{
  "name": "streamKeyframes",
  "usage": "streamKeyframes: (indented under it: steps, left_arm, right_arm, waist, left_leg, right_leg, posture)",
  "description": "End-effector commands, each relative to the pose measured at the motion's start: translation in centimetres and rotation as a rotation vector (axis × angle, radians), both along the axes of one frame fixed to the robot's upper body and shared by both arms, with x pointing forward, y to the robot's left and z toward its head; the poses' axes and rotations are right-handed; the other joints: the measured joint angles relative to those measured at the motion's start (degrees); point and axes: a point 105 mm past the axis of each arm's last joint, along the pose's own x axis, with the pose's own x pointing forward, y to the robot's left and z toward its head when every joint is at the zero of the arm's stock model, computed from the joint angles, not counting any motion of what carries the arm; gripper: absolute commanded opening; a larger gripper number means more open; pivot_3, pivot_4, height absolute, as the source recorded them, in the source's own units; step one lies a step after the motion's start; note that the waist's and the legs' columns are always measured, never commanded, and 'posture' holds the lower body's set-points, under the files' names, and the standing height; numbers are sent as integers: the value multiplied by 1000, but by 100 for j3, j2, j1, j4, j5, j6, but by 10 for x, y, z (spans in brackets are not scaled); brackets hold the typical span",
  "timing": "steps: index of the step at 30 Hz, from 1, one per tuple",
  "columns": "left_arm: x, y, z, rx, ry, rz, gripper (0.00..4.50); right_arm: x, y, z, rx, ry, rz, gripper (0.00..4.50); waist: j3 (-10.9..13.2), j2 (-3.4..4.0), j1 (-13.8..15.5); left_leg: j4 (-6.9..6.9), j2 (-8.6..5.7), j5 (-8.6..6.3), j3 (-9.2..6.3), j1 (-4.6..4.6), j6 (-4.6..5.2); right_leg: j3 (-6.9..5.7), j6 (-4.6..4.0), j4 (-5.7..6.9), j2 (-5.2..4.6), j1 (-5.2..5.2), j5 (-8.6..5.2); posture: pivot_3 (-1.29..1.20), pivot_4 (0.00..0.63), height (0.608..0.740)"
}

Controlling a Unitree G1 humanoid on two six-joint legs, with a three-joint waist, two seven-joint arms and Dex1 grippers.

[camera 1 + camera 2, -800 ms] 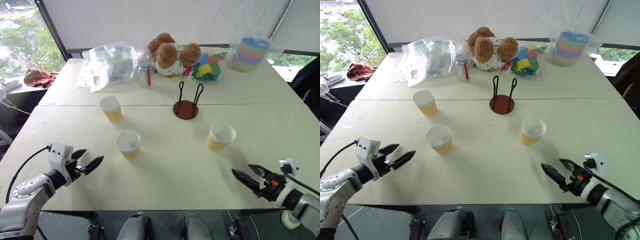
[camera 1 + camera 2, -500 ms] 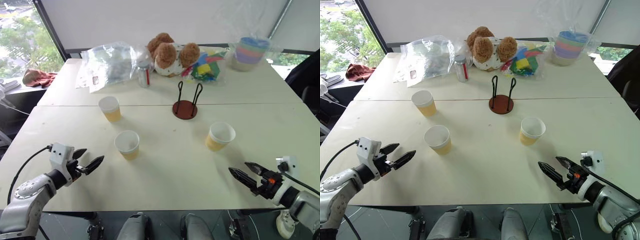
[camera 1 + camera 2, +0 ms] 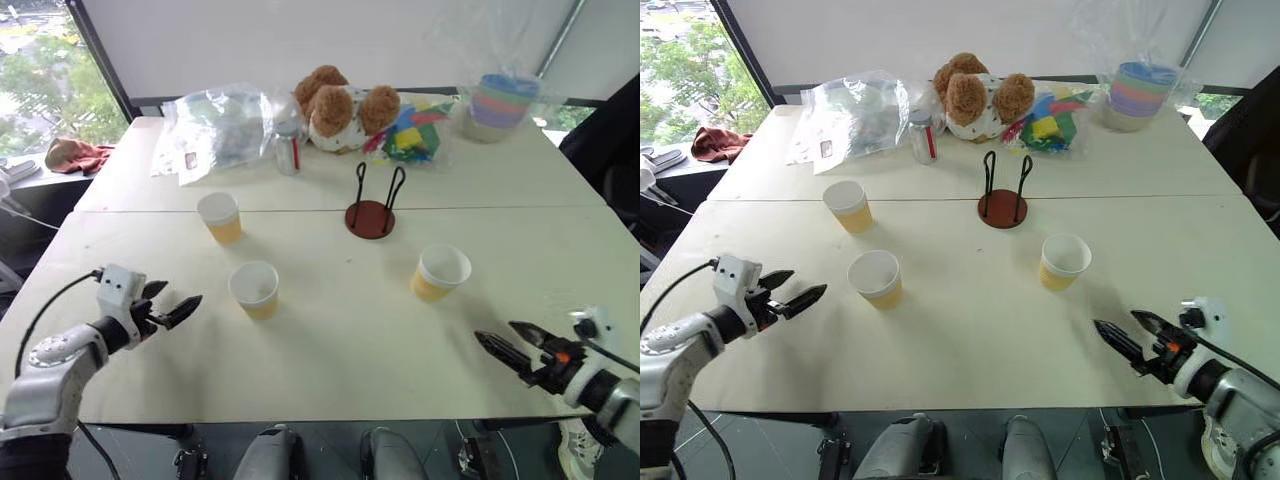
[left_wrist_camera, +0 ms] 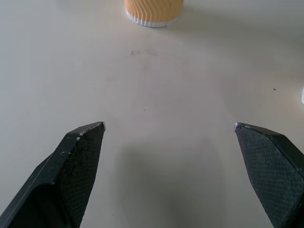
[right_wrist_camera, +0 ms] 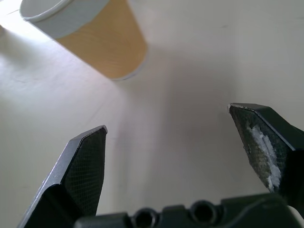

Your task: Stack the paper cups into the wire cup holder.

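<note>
A: Change noted: the left gripper, lower left of the frame, has been drawn slightly up and leftward, away from the nearest cup; the right gripper, lower right, has been shifted toward the right edge. Both claws are spread wide and nothing is held.

B: Meaning for the task?

A: No cup has been lifted yet; stacking is judged not begun.

B: Positions, left to right?

A: Three yellow-tan tapered paper cups with white rims are recorded: one at left of centre, one below it, one at right of centre. The black wire cup holder on a reddish-brown disc base stands between them, higher up, empty.

B: Orientation?

A: All are upright, mouths up, long axes vertical; the holder's wire loops likewise rise vertically.
</note>
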Motion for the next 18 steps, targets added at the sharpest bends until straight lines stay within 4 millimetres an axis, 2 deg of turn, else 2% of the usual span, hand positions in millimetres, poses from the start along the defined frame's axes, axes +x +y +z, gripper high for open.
streamKeyframes:
  steps: [1,4,6,8,9,12,14,18]
  left_arm:
    - [7,6,44,-48,-35,-76,4500]
    - [17,-19,93,-96,-74,-242,4500]
    - [19,-32,108,-89,-75,-320,4500]
    - [20,-45,117,-36,-83,-395,4500]
    - [20,-54,124,-15,-94,-443,4500]
    - [20,-87,148,28,-166,-583,4500]
    - [17,-102,154,40,-188,-648,4500]
    - [13,-114,156,52,-222,-658,4500]
  right_arm:
    - [-1,-33,42,-19,-50,-49,4451]
    - [25,-42,90,-37,-130,-51,4451]
    - [39,-42,109,-38,-152,-42,4451]
    - [58,-33,123,-65,-176,-8,4451]
    - [72,-26,129,-97,-187,6,4451]
    - [123,14,156,-89,-262,85,4451]
    - [147,38,168,-51,-275,121,4451]
    - [178,84,162,37,-179,179,4451]
  waist:
    - [1,-1,-2]
    - [9,-1,-10]
    - [10,1,-26]
    - [7,4,-50]
    - [7,4,-64]
    - [34,4,-166]
    - [49,-7,-192]
    - [51,-4,-166]
  left_leg:
    - [0,0,0,0,1,0]
    - [9,0,2,0,7,-2]
    - [12,0,9,3,5,0]
    - [10,0,10,8,8,3]
    - [-3,1,9,8,9,2]
    - [-7,7,22,12,-1,-18]
    - [-6,8,44,15,-13,-54]
    - [-14,16,52,20,-14,-65]
  right_leg:
    - [0,-1,-1,0,1,0]
    - [0,-5,4,0,8,-1]
    - [0,-15,2,-2,6,4]
    - [0,-15,2,0,7,5]
    - [-1,-13,1,3,5,5]
    - [-7,7,4,15,-10,14]
    - [-6,10,12,18,-26,18]
    - [-16,14,15,33,-30,16]
  posture:
    - [0,150,740]
    - [0,150,740]
    - [0,150,740]
    - [0,150,740]
    - [0,150,740]
    - [0,150,740]
    - [0,150,740]
    - [0,150,740]
